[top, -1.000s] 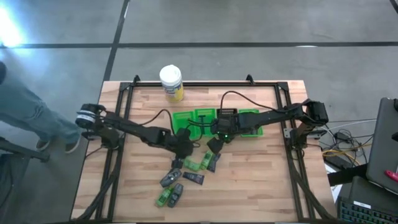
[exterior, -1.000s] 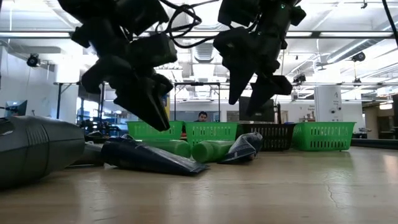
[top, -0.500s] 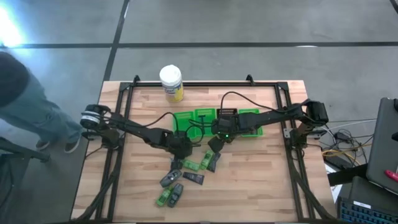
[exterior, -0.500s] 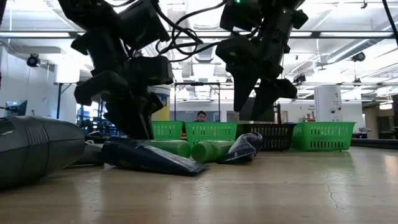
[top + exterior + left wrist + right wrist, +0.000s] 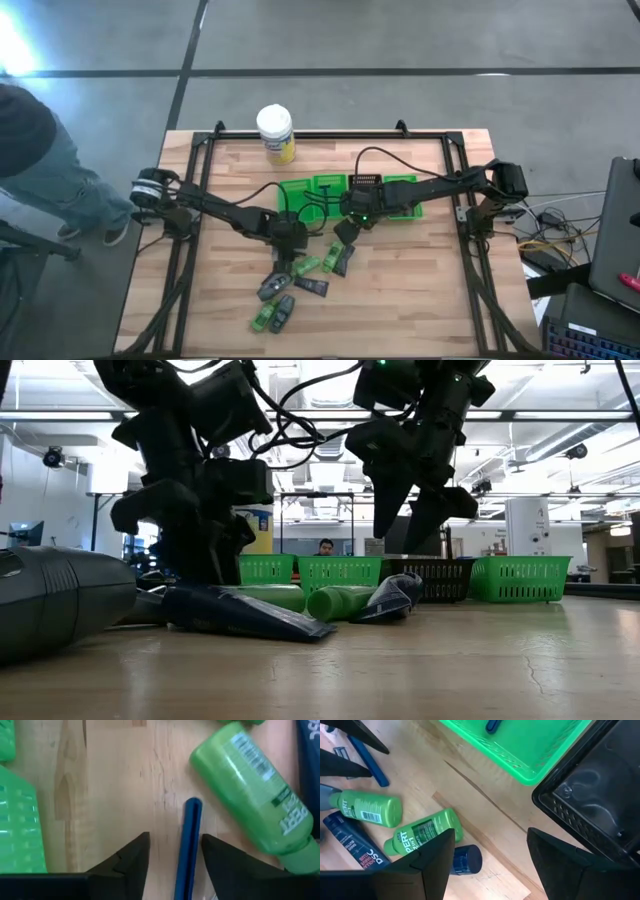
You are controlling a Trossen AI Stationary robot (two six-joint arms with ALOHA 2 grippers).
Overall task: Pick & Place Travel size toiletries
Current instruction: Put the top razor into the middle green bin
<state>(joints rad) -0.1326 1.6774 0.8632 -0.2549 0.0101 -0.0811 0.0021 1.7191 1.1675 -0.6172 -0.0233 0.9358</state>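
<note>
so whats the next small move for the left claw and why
Probably close. The left claw stands open low over the table, its fingers either side of the thin blue stick, which lies flat beside a green bottle. Closing should grip the stick.

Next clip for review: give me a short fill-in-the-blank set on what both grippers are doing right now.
1. The left gripper has its open fingers on either side of a thin ____ stick.
2. The bottle lying beside that stick is coloured ____.
3. The right gripper hangs open and holds ____.
4. The yellow-labelled jar has a ____ lid.

Missing words: blue; green; nothing; white
</note>
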